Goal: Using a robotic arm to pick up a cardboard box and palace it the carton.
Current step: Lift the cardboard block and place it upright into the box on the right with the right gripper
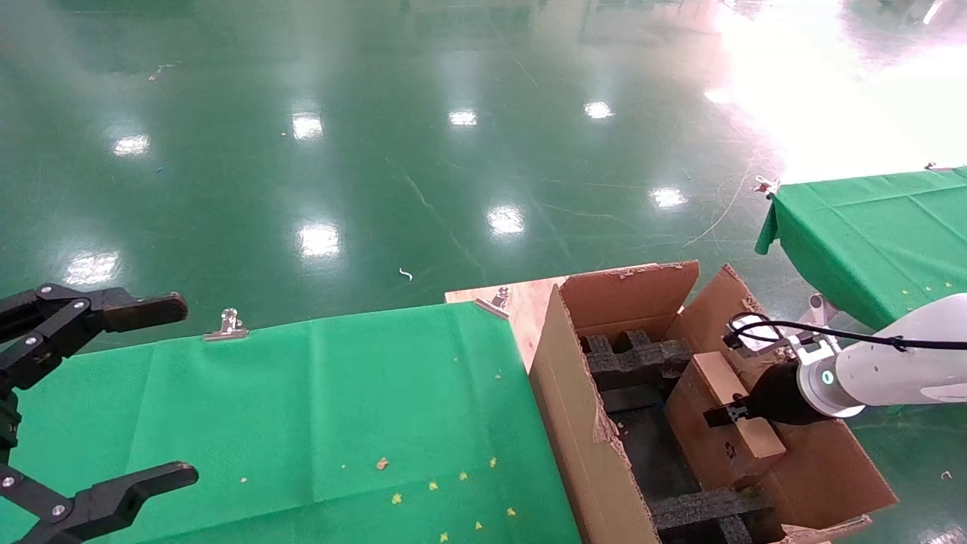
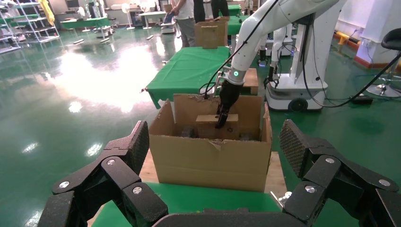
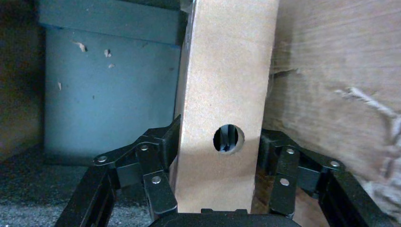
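Box [image 3: 222, 109] sits clamped in the right gripper [image 3: 215, 165], whose jaws press its two broad faces from either side, the narrow face with the round hole turned toward the wrist camera and the long axis running across the way the jaws point. In the head view the same box [image 1: 725, 412] stands on edge inside the carton [image 1: 582, 423], tilted, with its lower end down among the black foam [image 1: 638, 359] and its upper edge near the carton's right-hand wall; whether the bottom already rests on the foam I cannot tell. So the box lies directly ahead of the jaws and below the carton's rim, and the next move probably turns on that: a little more descent square to the long axis, then release. The right arm [image 1: 891, 370] reaches in from the robot's right and is plainly the farther one. The left gripper [image 1: 113, 393] hangs well apart over the green table [image 1: 340, 393], jaws spread wide and holding nothing.
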Robot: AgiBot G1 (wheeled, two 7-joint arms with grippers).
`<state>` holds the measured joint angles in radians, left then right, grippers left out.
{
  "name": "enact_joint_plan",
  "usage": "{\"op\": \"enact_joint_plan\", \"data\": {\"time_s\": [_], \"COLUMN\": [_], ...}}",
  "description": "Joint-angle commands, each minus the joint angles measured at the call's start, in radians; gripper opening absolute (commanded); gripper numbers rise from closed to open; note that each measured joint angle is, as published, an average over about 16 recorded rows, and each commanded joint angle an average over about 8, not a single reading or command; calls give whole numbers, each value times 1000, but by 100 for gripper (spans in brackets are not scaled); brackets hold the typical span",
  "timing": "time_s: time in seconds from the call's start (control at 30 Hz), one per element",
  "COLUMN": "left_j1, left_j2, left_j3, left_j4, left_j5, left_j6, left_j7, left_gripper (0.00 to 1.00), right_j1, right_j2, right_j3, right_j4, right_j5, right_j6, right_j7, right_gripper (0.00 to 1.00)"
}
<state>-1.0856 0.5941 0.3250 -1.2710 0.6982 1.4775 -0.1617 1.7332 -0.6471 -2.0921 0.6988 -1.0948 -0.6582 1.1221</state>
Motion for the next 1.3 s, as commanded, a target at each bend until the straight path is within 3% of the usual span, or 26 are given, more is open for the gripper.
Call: {"op": "enact_joint_plan", "data": {"time_s": [0.03,0.1,0.3,0.37,1.3], "left_j1": [0,0,0,0,0], "left_j2": [0,0,0,0,0], "left_j3": [0,0,0,0,1], "left_j4": [0,0,0,0,1], "left_j5": [0,0,0,0,0], "left_j6": [0,0,0,0,0], "left_j7": [0,0,0,0,0], "left_gripper": [100,100,100,100,100], "right_j1": [-4,-6,-8,-8,29], "right_j2": [-3,-5,-6,-6,10], "right_j3": [6,10,15,15,17], "right_j4": [-9,-14,-21,-20,5], "right_j5": [10,16,25,24,11], "right_j6": [-7,-12,-19,-20,-12], "right_j7": [-11,-18,-26,-25,-21], "right_gripper": [1,13,87,100,100]}}
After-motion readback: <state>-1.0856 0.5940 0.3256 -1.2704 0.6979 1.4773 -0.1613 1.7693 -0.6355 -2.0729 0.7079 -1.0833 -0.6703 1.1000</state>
